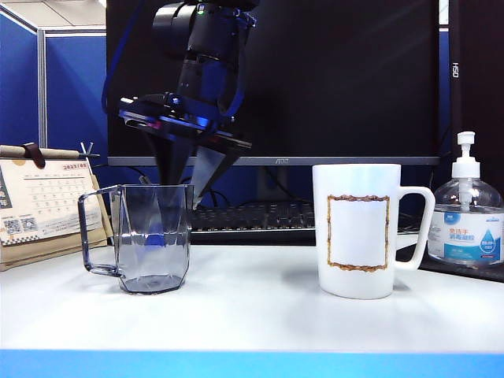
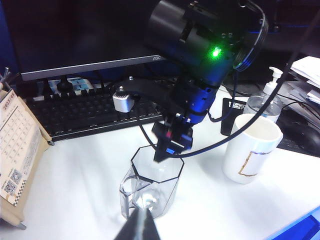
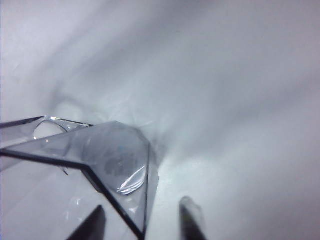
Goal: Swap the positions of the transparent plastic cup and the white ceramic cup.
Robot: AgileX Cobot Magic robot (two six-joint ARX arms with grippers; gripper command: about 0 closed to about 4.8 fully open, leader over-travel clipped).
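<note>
The transparent plastic cup (image 1: 152,238) is standing upright on the white table (image 1: 252,315), on the left side in the exterior view, handle pointing away from the white ceramic cup (image 1: 358,231). The ceramic cup is sitting well apart from it on the right, upright, handle toward the pump bottle (image 1: 466,213) at the table's edge.

The right gripper (image 1: 187,177) is hanging over the plastic cup, reaching across to the left side (the arm comes down from above, in front of the dark monitor (image 1: 315,79)). Its jaws are standing spread, straddling the cup's rim wall: in the right wrist view one finger (image 3: 92,227) is sitting inside the cup, the other outside, with gaps showing on both sides of the wall, so not pinching it.

The left gripper (image 2: 140,225) is showing only at the edge of its own wrist view as one dark wedge, fingers pressed together, holding nothing, held back away from the plastic cup.

A keyboard (image 1: 252,218) is lying behind the cups and a desk calendar (image 1: 47,205) is standing at far left.
</note>
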